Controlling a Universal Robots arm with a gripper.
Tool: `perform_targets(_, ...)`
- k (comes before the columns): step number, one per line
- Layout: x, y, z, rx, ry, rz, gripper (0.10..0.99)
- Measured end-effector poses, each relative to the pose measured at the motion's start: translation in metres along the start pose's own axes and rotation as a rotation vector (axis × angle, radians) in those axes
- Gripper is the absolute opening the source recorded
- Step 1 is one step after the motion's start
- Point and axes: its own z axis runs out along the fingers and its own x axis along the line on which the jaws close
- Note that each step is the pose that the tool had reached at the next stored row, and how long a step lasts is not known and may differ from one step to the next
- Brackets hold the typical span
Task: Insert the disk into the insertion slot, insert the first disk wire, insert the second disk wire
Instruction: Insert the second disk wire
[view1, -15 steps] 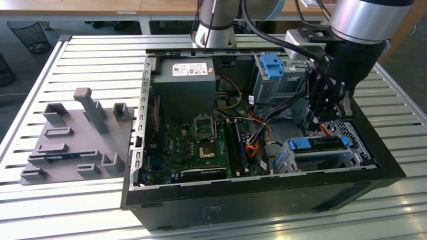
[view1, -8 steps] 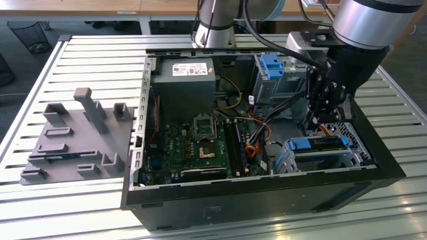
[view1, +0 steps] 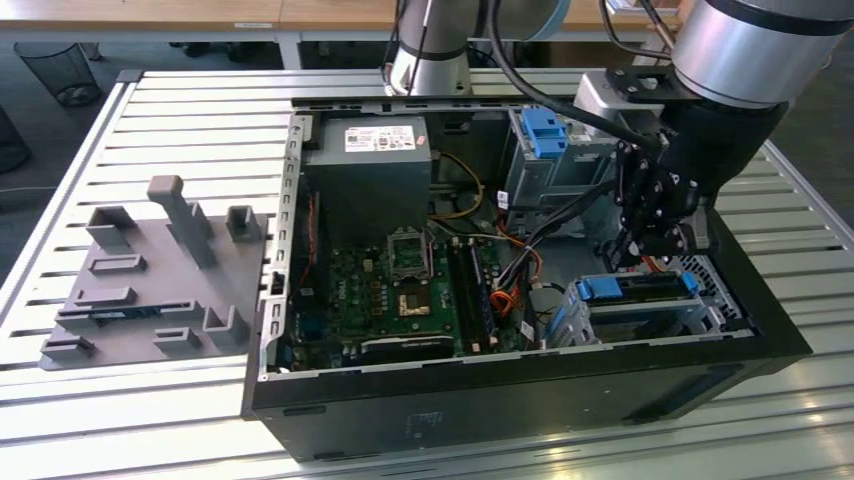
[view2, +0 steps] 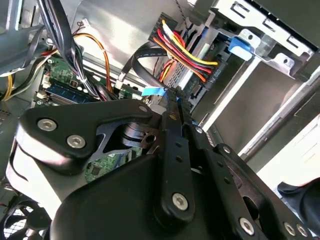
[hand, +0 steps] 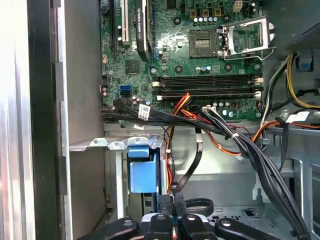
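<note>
The disk (view1: 638, 288) is seated in the insertion slot (view1: 641, 312), in the corner of the open computer case (view1: 534, 370) towards the exterior view's right; its blue caddy edge can be seen above the perforated sheet-metal cage. The gripper (view1: 650, 252) is held just above and behind the disk, among the cables. In the second wrist view the jaws are seen drawn together to a narrow gap, and something small and blue (view2: 152, 91) sits at their tips; whether it is a wire connector that is pinched cannot be told. A bundle of red, yellow and orange wires (view2: 182, 47) is already plugged in at the back of the drive beyond the tips.

The step in hand is judged to be a wire insertion. It would be done well if the connector were kept square to its socket, pushed straight along the socket's axis, and kept clear of the black cable loom (hand: 250, 150) crossing beside the motherboard (hand: 200, 60).

A white label (view1: 387, 139) is carried on the power supply, but its print cannot be read. The case stands on a slatted tabletop (view1: 160, 110).
</note>
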Motion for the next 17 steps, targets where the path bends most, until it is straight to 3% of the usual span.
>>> perform_targets(10,0.0033,-0.0002,-0.004,-0.001,-0.0122,0.0,0.145)
perform_targets(15,0.0109,-0.0006,-0.0037,-0.001,-0.0155,0.0,0.145)
perform_targets(17,0.015,-0.0008,-0.0034,-0.001,-0.0234,0.0,0.145)
